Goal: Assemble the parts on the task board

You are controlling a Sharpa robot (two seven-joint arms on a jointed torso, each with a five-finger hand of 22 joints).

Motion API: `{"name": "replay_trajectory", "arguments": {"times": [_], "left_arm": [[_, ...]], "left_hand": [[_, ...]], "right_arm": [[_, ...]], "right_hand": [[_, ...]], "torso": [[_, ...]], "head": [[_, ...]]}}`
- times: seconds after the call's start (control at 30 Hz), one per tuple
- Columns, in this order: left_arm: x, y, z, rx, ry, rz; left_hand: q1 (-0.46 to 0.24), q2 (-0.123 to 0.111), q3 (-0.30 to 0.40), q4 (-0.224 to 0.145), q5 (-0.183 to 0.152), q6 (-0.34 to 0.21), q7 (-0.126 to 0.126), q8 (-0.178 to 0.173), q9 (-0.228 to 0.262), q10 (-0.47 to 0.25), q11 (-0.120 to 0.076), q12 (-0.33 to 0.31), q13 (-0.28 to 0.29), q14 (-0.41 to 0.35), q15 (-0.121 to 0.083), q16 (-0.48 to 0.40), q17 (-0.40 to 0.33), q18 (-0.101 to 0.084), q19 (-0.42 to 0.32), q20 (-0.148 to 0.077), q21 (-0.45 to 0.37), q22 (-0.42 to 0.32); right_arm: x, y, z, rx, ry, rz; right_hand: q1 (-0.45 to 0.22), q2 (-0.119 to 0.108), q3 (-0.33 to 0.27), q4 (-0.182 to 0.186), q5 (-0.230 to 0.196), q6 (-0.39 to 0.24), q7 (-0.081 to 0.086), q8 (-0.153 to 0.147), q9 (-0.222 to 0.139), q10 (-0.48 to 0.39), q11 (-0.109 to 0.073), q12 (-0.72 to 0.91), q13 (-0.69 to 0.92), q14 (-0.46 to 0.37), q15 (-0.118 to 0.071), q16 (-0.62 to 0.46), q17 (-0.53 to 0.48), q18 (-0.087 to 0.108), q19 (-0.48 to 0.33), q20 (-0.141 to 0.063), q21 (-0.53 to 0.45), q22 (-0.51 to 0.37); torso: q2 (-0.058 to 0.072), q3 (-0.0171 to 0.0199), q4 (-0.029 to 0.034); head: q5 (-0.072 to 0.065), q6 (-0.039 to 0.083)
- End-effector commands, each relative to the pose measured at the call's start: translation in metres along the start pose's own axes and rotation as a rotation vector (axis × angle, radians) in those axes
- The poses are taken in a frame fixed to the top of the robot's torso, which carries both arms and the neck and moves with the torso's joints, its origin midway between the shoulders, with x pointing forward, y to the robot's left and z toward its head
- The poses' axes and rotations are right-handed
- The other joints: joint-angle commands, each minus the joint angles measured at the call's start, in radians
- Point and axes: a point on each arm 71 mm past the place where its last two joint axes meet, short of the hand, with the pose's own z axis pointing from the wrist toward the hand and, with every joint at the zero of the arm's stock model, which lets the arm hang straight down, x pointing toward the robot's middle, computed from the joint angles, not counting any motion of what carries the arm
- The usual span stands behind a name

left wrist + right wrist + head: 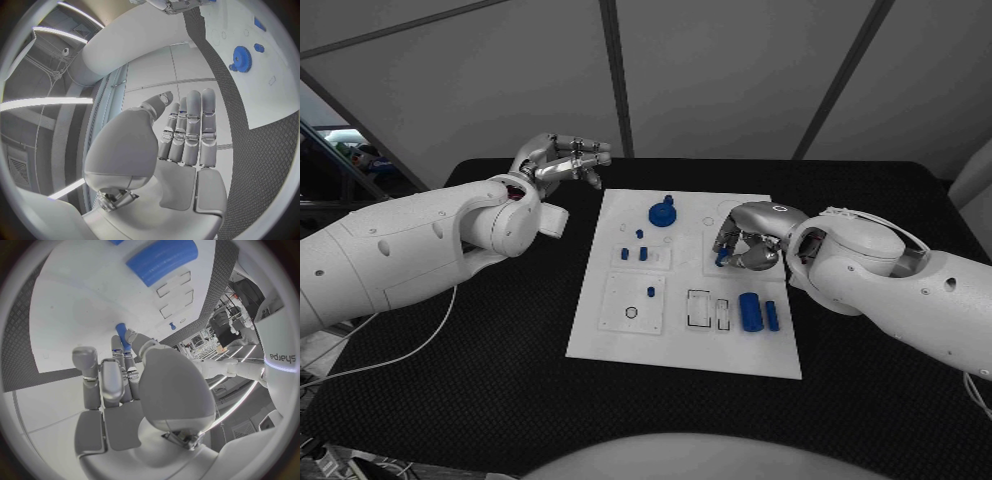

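Head view: task board (625, 335) sits mid-table (473, 390). Right robot hand (744, 243) is low over the board's right-middle, fingers pressed together round a small blue peg (723, 256), tip near the surface. Left robot hand (564, 160) is parked off the board's far-left corner, raised, fingers loosely curled, nothing in it. Blue gear (662, 212) stands at the far end of the board. Small blue pegs (635, 253) stand in the left-middle block, another peg (651, 292) in the near-left block. Large blue cylinder (751, 312) and a slimmer blue bar (772, 315) lie loose beside the open rectangular slots (708, 309).

Left wrist view: left robot hand (181, 135) fingers straight, side by side, empty; gear (240, 56) and board (250, 90) off to one side.

Right wrist view: right robot hand (119, 375) pinches the peg (122, 335) at the fingertips, over the board (75, 315); cylinder (161, 260) beyond.

Judgement: partway done. Gear and a few pegs look seated; held peg, cylinder and bar remain, slots unfilled.
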Motion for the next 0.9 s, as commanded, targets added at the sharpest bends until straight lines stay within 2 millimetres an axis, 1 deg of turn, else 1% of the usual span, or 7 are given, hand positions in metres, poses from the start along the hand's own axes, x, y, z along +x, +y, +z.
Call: {"name": "replay_trajectory", "arguments": {"times": [0.03,0.23,0.43,0.53,0.67,0.8,0.9], "left_arm": [[0.001,-0.001,0.001,0.001,0.006,-0.006],[-0.001,0.000,0.001,-0.005,0.001,-0.005],[-0.001,0.001,0.002,-0.006,-0.001,-0.004],[0.001,0.001,0.003,-0.007,0.002,-0.006],[0.004,0.001,0.004,-0.006,0.007,-0.008],[0.008,0.002,0.005,-0.006,0.014,-0.011],[0.011,0.003,0.005,-0.006,0.020,-0.014]], "left_hand": [[0.003,0.012,-0.002,0.002,-0.001,0.004,-0.001,0.004,0.000,0.007,0.001,0.007,0.001,-0.002,-0.006,-0.001,-0.001,-0.009,0.001,-0.001,-0.007,-0.001],[0.003,0.013,-0.002,0.003,-0.001,0.004,-0.001,0.004,0.000,0.006,0.001,0.008,0.001,-0.001,-0.006,-0.001,-0.001,-0.009,0.001,-0.001,-0.007,-0.001],[0.002,0.014,-0.002,0.004,-0.001,0.004,0.000,0.004,0.000,0.005,0.001,0.008,0.001,-0.001,-0.005,-0.001,-0.001,-0.009,0.001,-0.001,-0.007,-0.001],[0.002,0.014,-0.002,0.004,-0.001,0.004,0.000,0.004,0.000,0.005,0.001,0.008,0.001,-0.001,-0.005,-0.001,-0.001,-0.009,0.001,-0.001,-0.007,-0.001],[0.002,0.014,-0.002,0.004,-0.001,0.004,0.000,0.004,0.000,0.005,0.001,0.008,0.001,-0.001,-0.005,-0.001,-0.001,-0.009,0.001,-0.001,-0.007,-0.001],[0.002,0.014,-0.002,0.004,-0.001,0.004,0.000,0.004,0.000,0.005,0.001,0.008,0.001,-0.001,-0.005,-0.001,-0.001,-0.009,0.001,-0.001,-0.007,-0.001],[0.001,0.014,-0.003,0.004,-0.001,0.003,0.000,0.004,-0.001,0.003,0.001,0.008,0.001,-0.001,-0.005,-0.001,-0.002,-0.009,0.001,-0.001,-0.007,-0.001]], "right_arm": [[-0.010,0.002,-0.002,-0.004,-0.108,0.018],[-0.015,0.007,-0.011,-0.027,-0.148,0.044],[-0.022,0.024,-0.021,-0.092,-0.180,0.076],[-0.024,0.036,-0.023,-0.125,-0.194,0.096],[-0.025,0.053,-0.021,-0.172,-0.200,0.121],[-0.024,0.072,-0.015,-0.221,-0.199,0.147],[-0.021,0.087,-0.009,-0.262,-0.194,0.166]], "right_hand": [[-0.003,0.014,0.007,0.001,0.000,0.007,0.001,0.006,0.002,0.007,0.000,-0.007,0.001,0.024,-0.006,0.007,0.001,-0.018,0.005,0.000,0.004,0.001],[-0.004,0.016,0.010,0.001,0.001,0.009,0.001,0.006,0.003,0.009,0.000,-0.008,0.002,0.024,-0.007,0.007,0.000,-0.018,0.004,0.000,0.004,0.000],[-0.001,0.016,0.015,-0.002,0.003,0.011,0.001,0.006,0.003,0.011,-0.001,-0.011,0.002,0.025,-0.007,0.009,0.003,-0.018,0.004,-0.001,0.005,0.002],[0.000,0.016,0.019,-0.005,0.008,0.012,0.002,0.006,0.003,0.013,0.000,-0.012,0.002,0.025,-0.007,0.010,0.005,-0.019,0.005,-0.001,0.006,0.004],[0.000,0.015,0.020,-0.006,0.010,0.013,0.002,0.006,0.003,0.014,-0.001,-0.013,0.002,0.025,-0.007,0.010,0.004,-0.019,0.005,-0.001,0.007,0.005],[0.000,0.014,0.021,-0.007,0.011,0.013,0.002,0.006,0.003,0.014,0.000,-0.014,0.002,0.025,-0.007,0.010,0.004,-0.018,0.005,-0.001,0.007,0.004],[0.000,0.013,0.021,-0.007,0.013,0.013,0.003,0.006,0.003,0.015,0.000,-0.015,0.003,0.024,-0.007,0.009,0.003,-0.018,0.004,-0.002,0.006,0.004]], "torso": [[0.000,0.0002,-0.0005],[-0.002,-0.0013,-0.0012],[0.000,0.0003,-0.0003],[0.000,-0.0001,0.0004],[0.001,-0.0015,0.0001],[0.000,-0.0007,0.0026],[0.000,-0.0006,0.0012]], "head": [[0.000,-0.002],[-0.002,0.000],[-0.001,0.002],[-0.001,0.001],[0.002,0.005],[0.004,0.005],[0.008,0.004]]}}
